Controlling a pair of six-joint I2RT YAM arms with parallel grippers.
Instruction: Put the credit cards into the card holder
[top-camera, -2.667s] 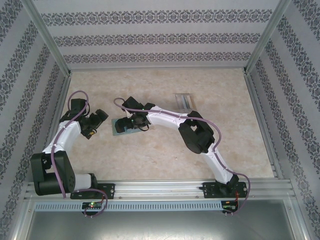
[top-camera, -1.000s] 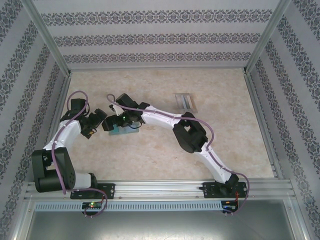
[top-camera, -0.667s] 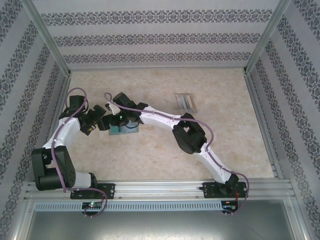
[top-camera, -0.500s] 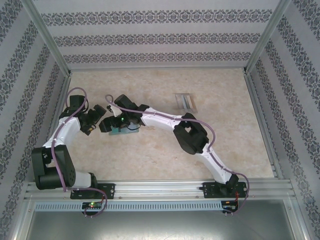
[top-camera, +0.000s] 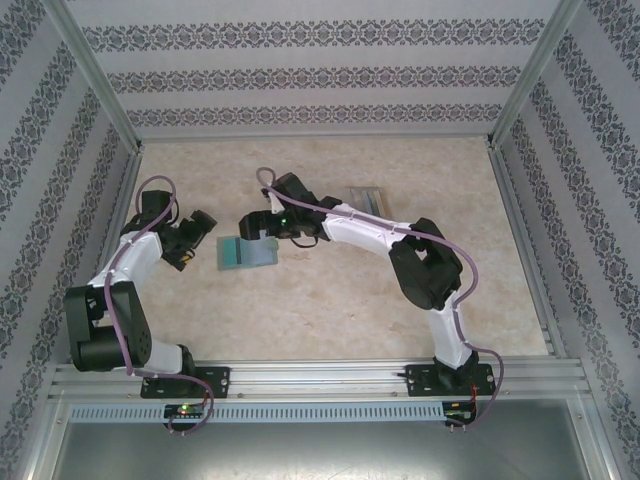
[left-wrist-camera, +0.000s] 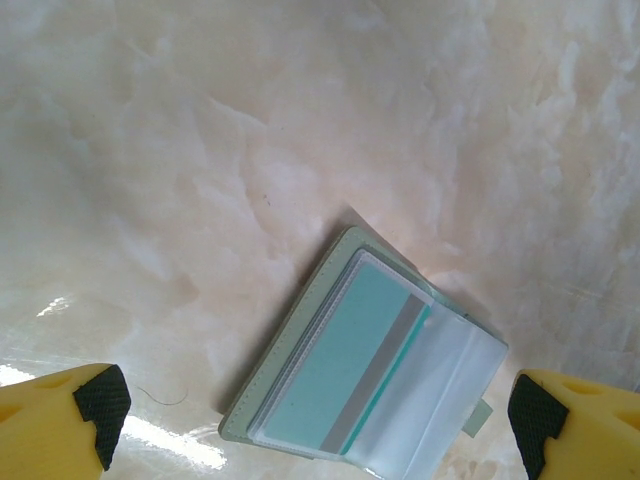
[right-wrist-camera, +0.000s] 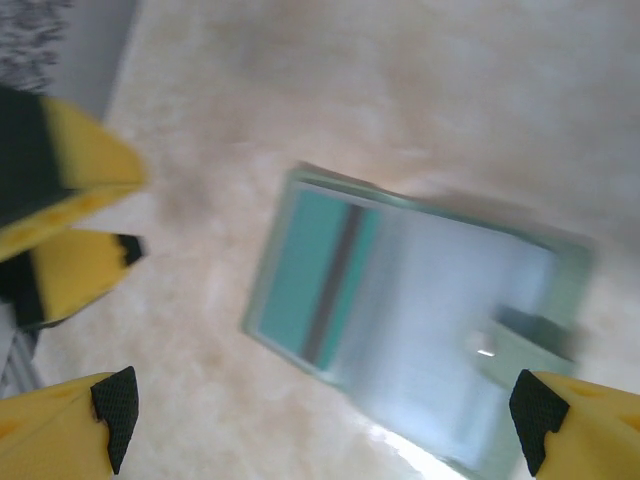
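The grey-green card holder (top-camera: 246, 251) lies open and flat on the table, left of centre. A teal credit card (left-wrist-camera: 345, 360) with a grey stripe sits under a clear sleeve on one half of the card holder (left-wrist-camera: 285, 345). The other sleeve looks empty, and the little tab pokes out at the far side. My left gripper (top-camera: 205, 238) hovers open just left of the holder, touching nothing. My right gripper (top-camera: 250, 230) is open above the holder's top right corner. In the blurred right wrist view, the holder (right-wrist-camera: 520, 300) and teal card (right-wrist-camera: 315, 280) lie below.
A clear plastic box (top-camera: 372, 201) lies on the table to the right, beyond the right arm's forearm. The left gripper's yellow fingers (right-wrist-camera: 70, 165) reach in at the top left of the right wrist view. Patterned walls enclose the marble-look table (top-camera: 330, 310).
My right gripper has drawn back up and to the right, off the holder. The left gripper has eased slightly away. The holder now lies uncovered and open with the teal card in its sleeve.
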